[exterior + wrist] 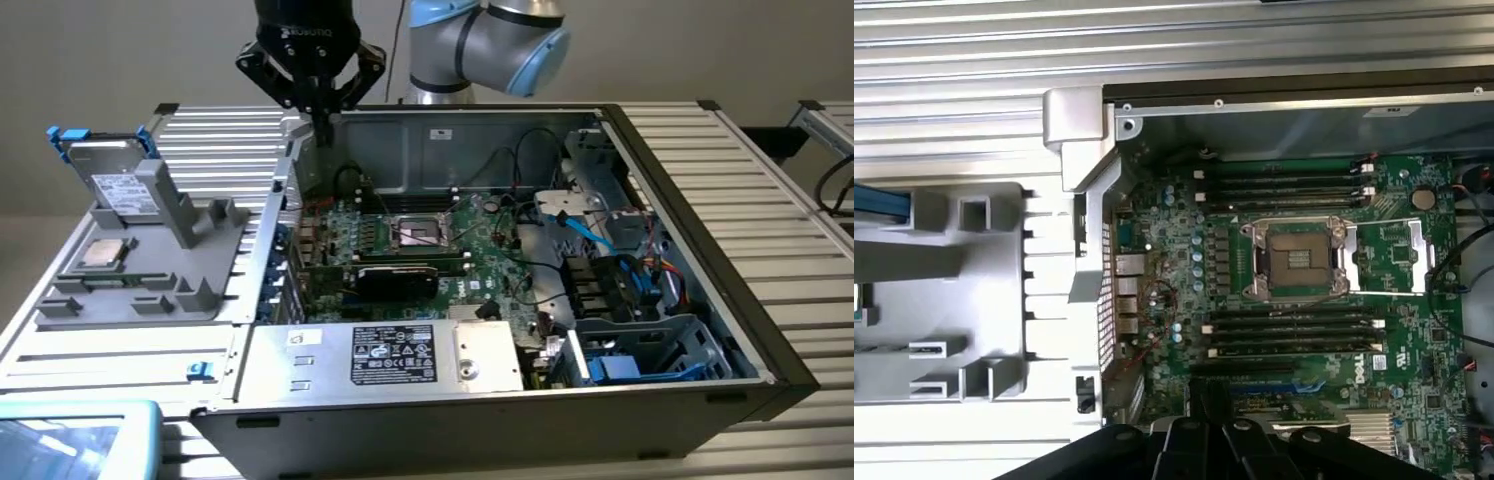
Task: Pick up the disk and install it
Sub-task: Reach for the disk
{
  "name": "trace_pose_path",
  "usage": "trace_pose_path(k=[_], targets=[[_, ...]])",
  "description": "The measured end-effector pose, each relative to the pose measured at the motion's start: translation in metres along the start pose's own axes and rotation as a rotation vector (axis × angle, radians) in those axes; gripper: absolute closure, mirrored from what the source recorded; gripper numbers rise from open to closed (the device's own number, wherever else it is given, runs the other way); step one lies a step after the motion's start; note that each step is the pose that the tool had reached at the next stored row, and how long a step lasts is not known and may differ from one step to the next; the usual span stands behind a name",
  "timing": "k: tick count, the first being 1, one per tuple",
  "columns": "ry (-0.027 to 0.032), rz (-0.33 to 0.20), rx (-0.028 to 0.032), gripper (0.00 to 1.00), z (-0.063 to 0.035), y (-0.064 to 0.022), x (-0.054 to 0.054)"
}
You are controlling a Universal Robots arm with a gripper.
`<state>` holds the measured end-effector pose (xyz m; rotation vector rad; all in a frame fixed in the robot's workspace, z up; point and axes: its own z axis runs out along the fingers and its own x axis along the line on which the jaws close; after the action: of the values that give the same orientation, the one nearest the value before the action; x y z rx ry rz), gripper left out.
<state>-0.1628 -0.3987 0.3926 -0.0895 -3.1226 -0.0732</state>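
Observation:
The disk (pixel 118 185) stands upright in a grey holder (pixel 160 270) on the exterior view's left, outside the computer case. It has a white label on its face and blue rails (pixel 60 140) at its top. One blue rail end (pixel 876 203) also shows in the wrist view. My gripper (pixel 320 122) hangs over the case's back left corner, to the right of the disk and well apart from it. It is shut, with nothing between its fingers. In the wrist view its dark fingertips (pixel 1206 405) sit over the motherboard (pixel 1304 330).
The open computer case (pixel 694 200) holds the motherboard with its processor socket (pixel 424 235), cables and a drive cage (pixel 654 350) at the front right. A silver box with a black label (pixel 400 355) sits at the front. A small processor chip (pixel 104 255) lies on the holder.

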Motion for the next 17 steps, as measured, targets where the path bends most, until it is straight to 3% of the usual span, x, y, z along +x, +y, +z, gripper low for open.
trace_pose_path(k=[11,17], targets=[[-0.0010,0.000,-0.0001,0.89,0.0015,-0.0021,0.050],[-0.0011,0.000,0.0017,0.89,0.0046,0.0031,0.077]])
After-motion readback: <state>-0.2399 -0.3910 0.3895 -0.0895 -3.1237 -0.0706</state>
